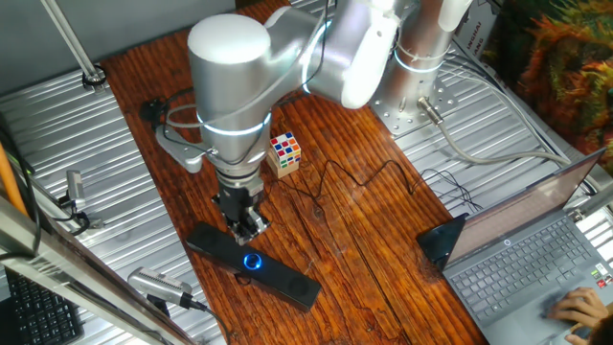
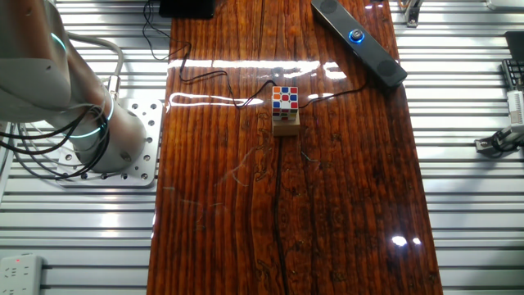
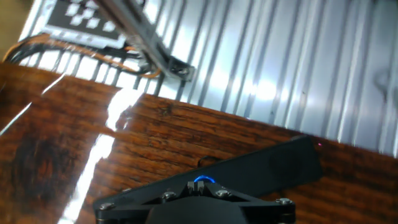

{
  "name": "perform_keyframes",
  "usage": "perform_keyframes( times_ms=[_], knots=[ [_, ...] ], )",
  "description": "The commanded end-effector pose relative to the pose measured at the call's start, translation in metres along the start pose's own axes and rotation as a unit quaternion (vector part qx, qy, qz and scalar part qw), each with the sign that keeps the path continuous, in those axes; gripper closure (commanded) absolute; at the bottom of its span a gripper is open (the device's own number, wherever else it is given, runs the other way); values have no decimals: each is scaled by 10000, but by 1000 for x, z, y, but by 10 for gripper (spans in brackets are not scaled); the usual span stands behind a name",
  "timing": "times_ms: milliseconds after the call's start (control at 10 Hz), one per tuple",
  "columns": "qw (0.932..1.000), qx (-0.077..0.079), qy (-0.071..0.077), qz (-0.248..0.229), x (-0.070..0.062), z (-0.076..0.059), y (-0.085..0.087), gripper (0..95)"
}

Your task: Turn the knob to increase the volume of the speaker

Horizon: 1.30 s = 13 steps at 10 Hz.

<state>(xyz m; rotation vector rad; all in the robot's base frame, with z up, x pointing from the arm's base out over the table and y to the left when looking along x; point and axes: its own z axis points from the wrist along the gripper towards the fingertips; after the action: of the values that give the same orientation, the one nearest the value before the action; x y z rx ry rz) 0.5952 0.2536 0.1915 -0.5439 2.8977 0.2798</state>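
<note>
While gripper (image 1: 251, 228) hovers | knob (image 1: 252, 261) just below | jaws closed

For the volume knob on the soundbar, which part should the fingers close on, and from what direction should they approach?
Grip the knob by its round rim, fingers on opposite sides, coming straight down from above. It is a small dial facing up at the middle of the flat-lying speaker, so only a top approach likely leaves room to twist. The gripper hangs just beside it; its jaws are closed.
</note>
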Motion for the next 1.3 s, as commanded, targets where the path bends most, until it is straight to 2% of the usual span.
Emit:
perform_keyframes(
  times_ms=[100, 300, 700, 900, 1300],
  knots=[
    [9995, -32, 325, -37, -1, 1, 0, 950],
    [9994, 19, 344, 4, -1, 1, 0, 950],
    [9997, 41, 247, 2, -2, 0, 2, 950],
    [9997, 57, 223, 45, -5, -5, 11, 950],
    [9997, 40, 220, 87, -15, 1, 15, 950]
  ],
)
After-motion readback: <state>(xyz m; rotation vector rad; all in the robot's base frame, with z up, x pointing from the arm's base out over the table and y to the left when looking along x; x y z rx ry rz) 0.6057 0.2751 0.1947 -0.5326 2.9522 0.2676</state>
